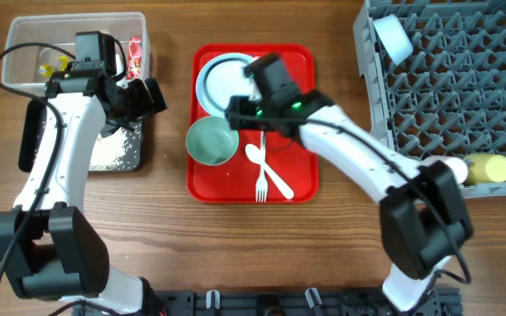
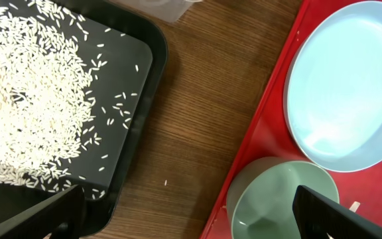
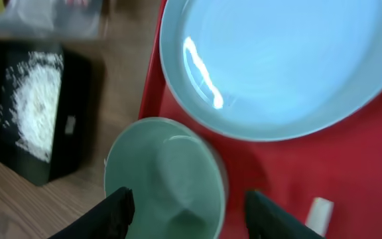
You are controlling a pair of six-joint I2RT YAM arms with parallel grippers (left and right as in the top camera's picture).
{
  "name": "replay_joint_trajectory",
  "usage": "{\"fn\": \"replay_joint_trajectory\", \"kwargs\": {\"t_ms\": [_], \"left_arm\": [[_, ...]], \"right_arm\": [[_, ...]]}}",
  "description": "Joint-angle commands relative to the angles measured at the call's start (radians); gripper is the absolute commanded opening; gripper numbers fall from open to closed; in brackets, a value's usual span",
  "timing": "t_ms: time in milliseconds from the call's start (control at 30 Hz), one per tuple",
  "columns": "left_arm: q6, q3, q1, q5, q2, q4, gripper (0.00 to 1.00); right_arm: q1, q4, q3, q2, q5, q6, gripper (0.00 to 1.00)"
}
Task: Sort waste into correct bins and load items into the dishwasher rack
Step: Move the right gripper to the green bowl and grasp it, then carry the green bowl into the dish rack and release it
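A pale green bowl [image 1: 211, 140] sits at the left edge of the red tray [image 1: 299, 88], below a pale blue plate [image 1: 218, 79]. A white fork and spoon [image 1: 266, 171] lie beside it. My right gripper [image 1: 235, 118] is open and hovers over the bowl [image 3: 164, 179], one finger on each side in the right wrist view [image 3: 188, 216]. My left gripper [image 1: 155, 95] is open and empty [image 2: 191, 216] over the wood between the black tray of rice grains [image 2: 45, 99] and the bowl [image 2: 277, 206]. A yellow cup [image 1: 488, 167] lies in the grey rack [image 1: 446, 96].
The clear tub [image 1: 68, 44] at the back left holds tissue, yellow scraps and a red-print wrapper. The black tray [image 1: 117, 149] lies in front of it. A pale bowl [image 1: 393, 37] stands in the rack's far left corner. One grain [image 2: 165, 182] lies on the wood.
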State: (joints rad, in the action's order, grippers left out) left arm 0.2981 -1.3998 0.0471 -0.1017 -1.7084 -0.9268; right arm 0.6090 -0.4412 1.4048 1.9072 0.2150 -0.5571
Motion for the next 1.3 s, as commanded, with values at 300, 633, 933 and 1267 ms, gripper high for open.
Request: {"fn": "replay_joint_trajectory", "kwargs": {"t_ms": [300,633,933,1267], "left_arm": [[-0.002,-0.006,0.003,0.010,-0.007,0.002,1.00],[-0.002,-0.006,0.005,0.010,-0.007,0.002,1.00],[-0.002,-0.006,0.003,0.010,-0.007,0.002,1.00],[-0.002,-0.006,0.003,0.010,-0.007,0.002,1.00]], "right_arm": [[0.040,0.003,-0.013,0.136,-0.081,-0.079,0.38],[0.031,0.011,-0.012,0.134,-0.080,-0.069,0.05],[-0.098,-0.093,-0.011,-0.117,-0.226,0.071,0.04],[-0.316,-0.389,-0.011,-0.451,-0.783,0.282,0.05]]}}
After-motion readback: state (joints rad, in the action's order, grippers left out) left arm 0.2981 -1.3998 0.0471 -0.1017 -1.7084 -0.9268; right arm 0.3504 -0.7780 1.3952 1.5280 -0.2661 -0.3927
